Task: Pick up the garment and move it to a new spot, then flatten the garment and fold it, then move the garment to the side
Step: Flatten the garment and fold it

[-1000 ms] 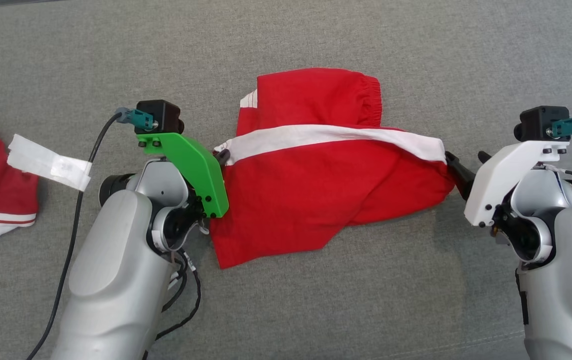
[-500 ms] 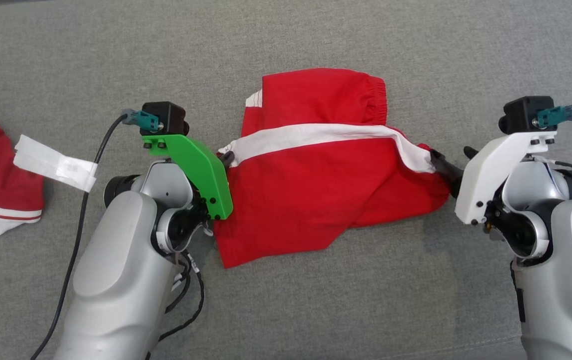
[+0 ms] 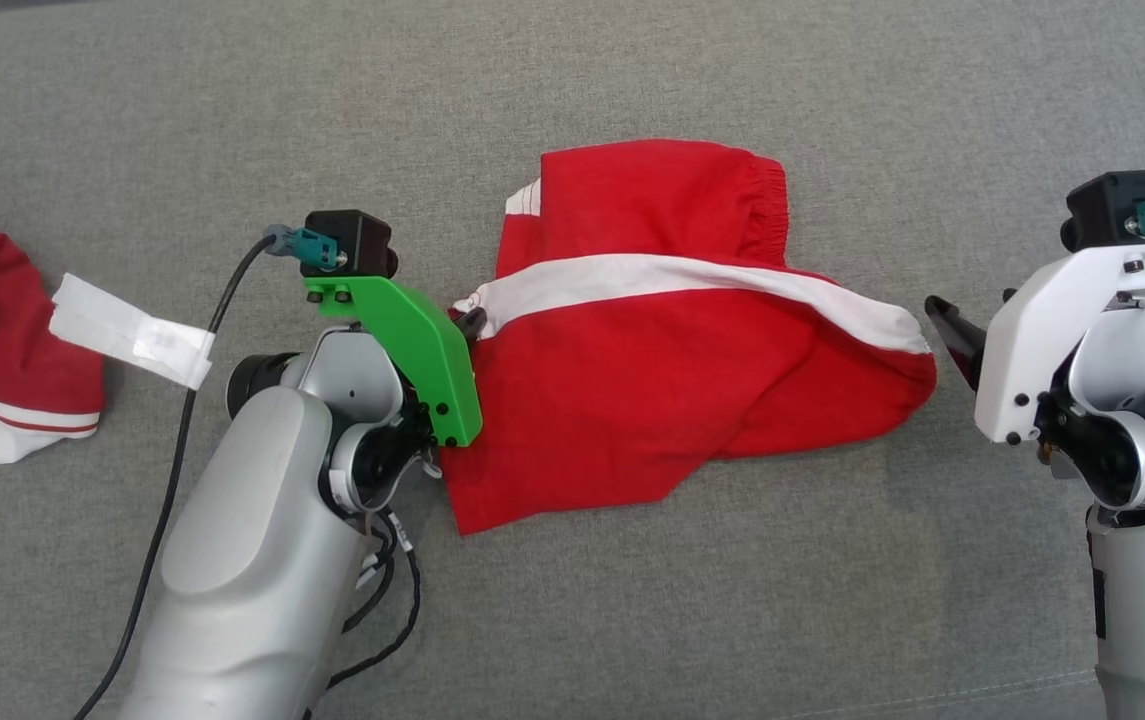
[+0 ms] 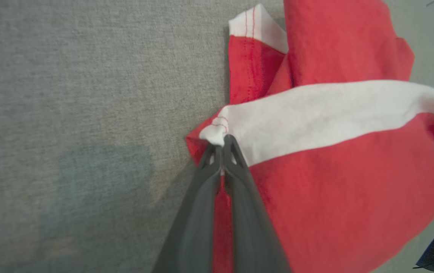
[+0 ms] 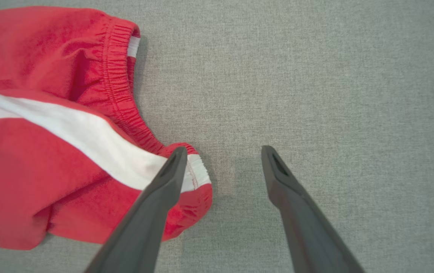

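Left tool [image 4: 222,142] clamped on garment [image 3: 672,380] stripe corner; right tool [image 5: 224,151] wide, empty — pinch waistband end, pull taut evenly.

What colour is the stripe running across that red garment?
White; the stripe crosses the red garment, clearest in the left wrist view.

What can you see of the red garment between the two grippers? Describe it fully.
The red garment looks like soft cotton shorts, crumpled and partly folded over, with a white stripe across it and a gathered elastic waistband. It lies on the grey fabric surface. The left gripper pinches the stripe's end; the right gripper stands open beside the other end.
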{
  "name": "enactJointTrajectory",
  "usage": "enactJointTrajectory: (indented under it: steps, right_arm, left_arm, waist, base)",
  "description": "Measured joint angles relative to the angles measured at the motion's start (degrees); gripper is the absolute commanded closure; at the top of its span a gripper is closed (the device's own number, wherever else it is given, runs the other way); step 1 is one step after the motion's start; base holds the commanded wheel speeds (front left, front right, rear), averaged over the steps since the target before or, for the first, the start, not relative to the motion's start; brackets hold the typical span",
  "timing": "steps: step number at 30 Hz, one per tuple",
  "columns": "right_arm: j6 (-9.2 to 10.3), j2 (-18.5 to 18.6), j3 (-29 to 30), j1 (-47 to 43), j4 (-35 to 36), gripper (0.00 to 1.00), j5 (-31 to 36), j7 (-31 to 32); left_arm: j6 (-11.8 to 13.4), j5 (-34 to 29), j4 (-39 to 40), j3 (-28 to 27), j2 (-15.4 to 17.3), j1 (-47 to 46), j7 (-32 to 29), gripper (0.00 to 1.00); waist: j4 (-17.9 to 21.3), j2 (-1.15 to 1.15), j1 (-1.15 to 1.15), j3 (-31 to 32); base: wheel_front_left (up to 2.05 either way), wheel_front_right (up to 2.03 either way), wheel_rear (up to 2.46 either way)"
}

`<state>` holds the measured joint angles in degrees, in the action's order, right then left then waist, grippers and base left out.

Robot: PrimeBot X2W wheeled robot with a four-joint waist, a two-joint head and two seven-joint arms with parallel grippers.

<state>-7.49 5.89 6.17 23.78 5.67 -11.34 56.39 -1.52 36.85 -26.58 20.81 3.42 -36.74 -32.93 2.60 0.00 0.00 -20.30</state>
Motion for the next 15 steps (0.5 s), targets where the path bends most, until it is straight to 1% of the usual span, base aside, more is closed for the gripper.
enactJointTrajectory:
  steps: [6, 9, 12, 15]
  right_arm:
    - [0.00, -0.7, 1.9, -1.0, 2.1, 0.00, -0.2, 0.8]
    - [0.00, -0.3, 2.2, -2.6, 2.2, 0.00, -0.1, 2.5]
    - [0.00, 0.0, 2.7, -3.0, 2.2, 0.00, 0.2, 2.9]
    - [0.00, -0.5, 2.2, -2.9, 1.6, 0.00, -0.8, 3.0]
  left_arm:
    - [-0.3, 0.4, -0.4, 0.7, -0.1, 0.0, 0.2, 1.00]
    - [-0.3, 0.8, -0.7, 0.9, -0.2, 0.0, 0.3, 1.00]
    - [-0.2, 0.9, -0.8, 1.0, -0.2, 0.0, 0.5, 1.00]
    - [-0.2, 1.0, -0.8, 1.1, -0.2, -0.1, 0.7, 1.00]
  waist:
    - [-0.7, 0.00, 0.00, -0.2]
    - [-0.9, 0.00, 0.00, -0.1]
    - [-1.0, 0.00, 0.00, -0.2]
    - [-1.0, 0.00, 0.00, -0.5]
  base:
    - [0.00, 0.00, 0.00]
    - [0.00, 0.00, 0.00]
    - [0.00, 0.00, 0.00]
    - [0.00, 0.00, 0.00]
